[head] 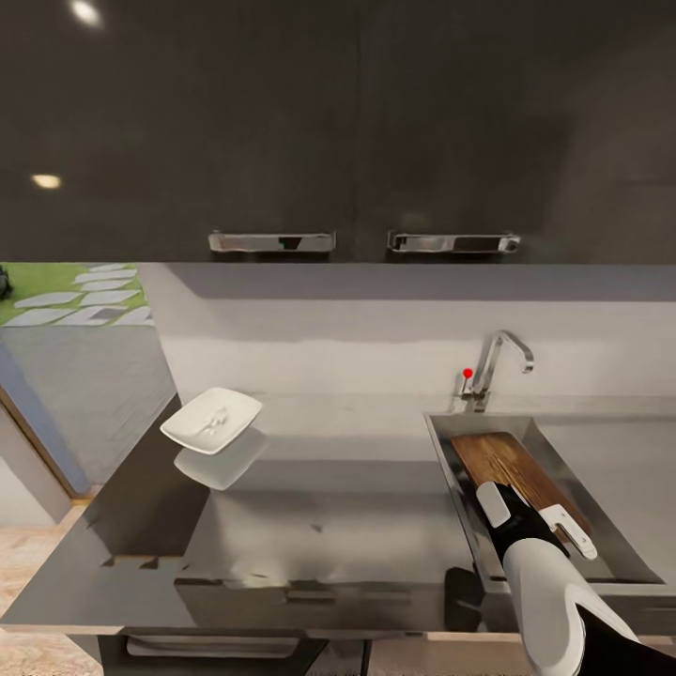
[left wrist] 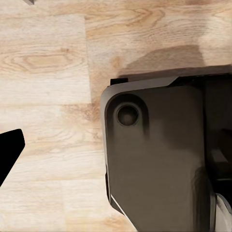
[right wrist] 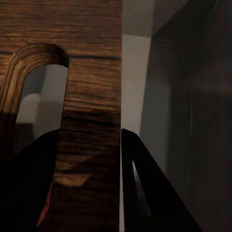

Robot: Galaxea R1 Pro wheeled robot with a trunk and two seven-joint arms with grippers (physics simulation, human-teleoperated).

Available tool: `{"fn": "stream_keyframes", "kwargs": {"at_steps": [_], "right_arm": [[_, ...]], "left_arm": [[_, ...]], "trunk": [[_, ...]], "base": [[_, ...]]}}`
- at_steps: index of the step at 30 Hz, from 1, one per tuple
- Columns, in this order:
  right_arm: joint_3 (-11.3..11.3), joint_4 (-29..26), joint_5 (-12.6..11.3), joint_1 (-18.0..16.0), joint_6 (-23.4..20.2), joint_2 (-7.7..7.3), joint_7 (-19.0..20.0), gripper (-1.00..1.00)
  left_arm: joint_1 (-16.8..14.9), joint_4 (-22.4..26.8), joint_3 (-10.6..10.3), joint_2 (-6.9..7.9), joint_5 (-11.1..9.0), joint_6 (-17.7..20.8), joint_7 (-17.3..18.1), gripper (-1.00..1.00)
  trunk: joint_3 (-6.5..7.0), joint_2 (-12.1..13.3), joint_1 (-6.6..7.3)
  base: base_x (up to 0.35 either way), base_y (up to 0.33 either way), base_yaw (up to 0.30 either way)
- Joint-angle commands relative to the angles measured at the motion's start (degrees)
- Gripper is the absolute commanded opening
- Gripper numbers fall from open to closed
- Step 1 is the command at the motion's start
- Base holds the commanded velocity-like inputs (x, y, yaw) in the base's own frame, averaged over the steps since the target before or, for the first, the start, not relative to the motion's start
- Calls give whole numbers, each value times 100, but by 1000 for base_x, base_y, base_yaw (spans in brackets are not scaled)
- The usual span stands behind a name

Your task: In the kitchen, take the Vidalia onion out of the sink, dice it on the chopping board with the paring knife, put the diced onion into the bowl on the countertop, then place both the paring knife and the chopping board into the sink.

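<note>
My right gripper (head: 535, 514) pinches the brown wooden chopping board (head: 507, 465) at its slot-handle end, holding it tilted inside the stainless-steel sink (head: 451, 451) so it can be released there.

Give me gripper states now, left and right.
Left: cannot tell; its camera faces the floor.
Right gripper: closed on the board, fingers either side of its handle end, over the sink.
</note>
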State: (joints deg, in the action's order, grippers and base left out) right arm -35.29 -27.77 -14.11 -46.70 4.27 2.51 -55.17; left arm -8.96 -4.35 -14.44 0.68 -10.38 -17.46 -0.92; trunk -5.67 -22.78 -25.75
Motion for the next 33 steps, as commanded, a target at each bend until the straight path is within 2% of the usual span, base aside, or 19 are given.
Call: {"fn": "stream_keyframes", "kwargs": {"at_steps": [1, 33], "right_arm": [[-13, -9, -30, -6, 48, 4, 7, -100], [-18, -8, -30, -6, 44, 4, 21, -100]], "left_arm": [[-9, -22, -50, -4, -43, -35, -5, 100], [-11, -22, -48, 2, -43, -29, -5, 100]], "trunk": [[-22, -13, -3], [-315, -13, -3]], "base": [[0, 0, 0], [0, 0, 0]]}}
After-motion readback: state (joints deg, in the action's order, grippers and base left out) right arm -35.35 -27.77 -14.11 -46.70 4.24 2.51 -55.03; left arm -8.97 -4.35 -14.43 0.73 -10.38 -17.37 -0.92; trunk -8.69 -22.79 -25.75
